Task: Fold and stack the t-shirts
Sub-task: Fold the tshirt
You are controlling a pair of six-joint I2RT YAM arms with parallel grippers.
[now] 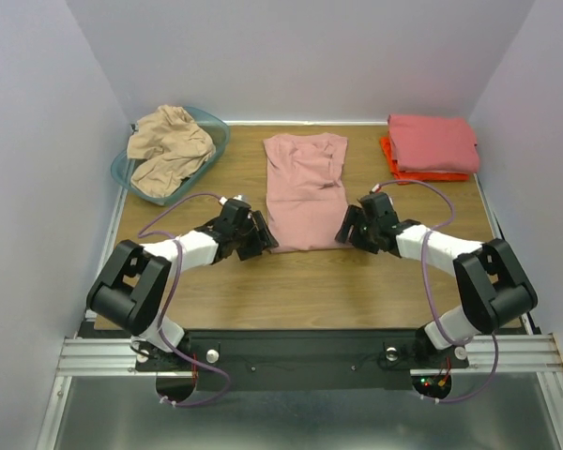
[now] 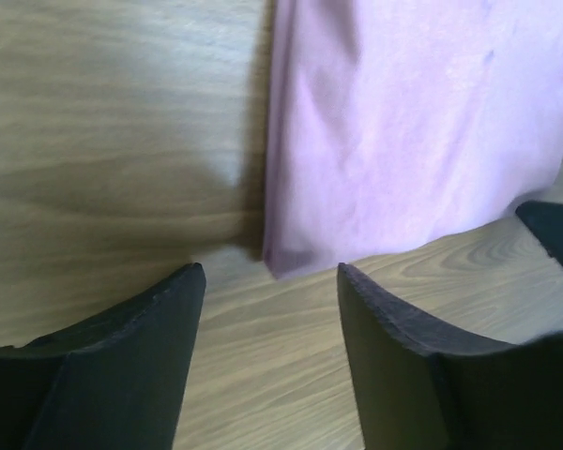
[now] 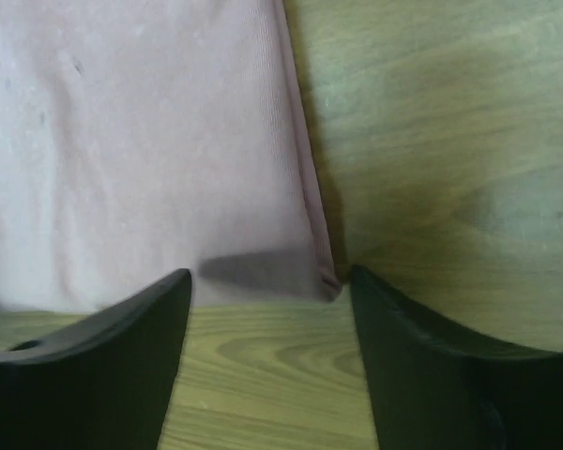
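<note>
A dusty pink t-shirt (image 1: pixel 305 190) lies folded lengthwise into a long strip in the middle of the table. My left gripper (image 1: pixel 262 240) is open at its near left corner (image 2: pixel 286 258), jaws empty. My right gripper (image 1: pixel 349 231) is open at its near right corner (image 3: pixel 321 278), jaws empty. A tan-beige t-shirt (image 1: pixel 169 147) lies crumpled in the teal basket (image 1: pixel 214 127) at the back left. A folded coral pink t-shirt (image 1: pixel 433 142) lies on a bright orange t-shirt (image 1: pixel 422 175) at the back right.
The wooden table (image 1: pixel 300 291) is walled on three sides by white panels. The arms' bases sit on a metal rail (image 1: pixel 300 354) at the near edge.
</note>
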